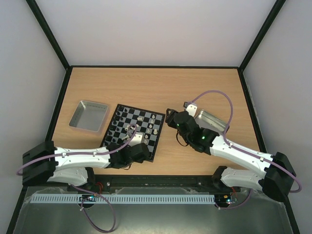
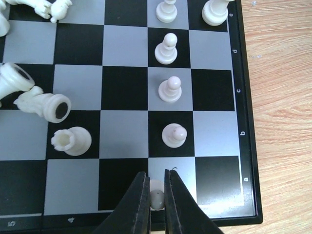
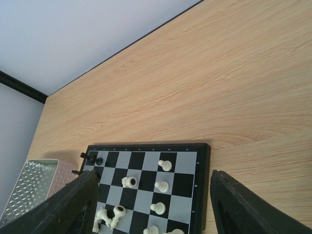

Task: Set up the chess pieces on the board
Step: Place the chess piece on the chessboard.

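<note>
Left gripper (image 2: 156, 174): fingers all but pressed together, pinching a white pawn (image 2: 157, 199).
Pawn: between the fingertips, over a light square at the near edge of the board (image 2: 246, 156); whether its base touches cannot be told.
Pawn row (image 2: 174, 135): standing in line straight ahead of the left gripper, one per square.
Toppled pieces (image 2: 44, 105): ahead and to its left.
Right gripper (image 3: 153, 180): spread wide, holding nothing, with the board's corner below it.
Step judged: seating this pawn in the row.
Handling: centre it, settle the base flat, open only slightly, lift straight up. A sideways exit could tip it.
</note>
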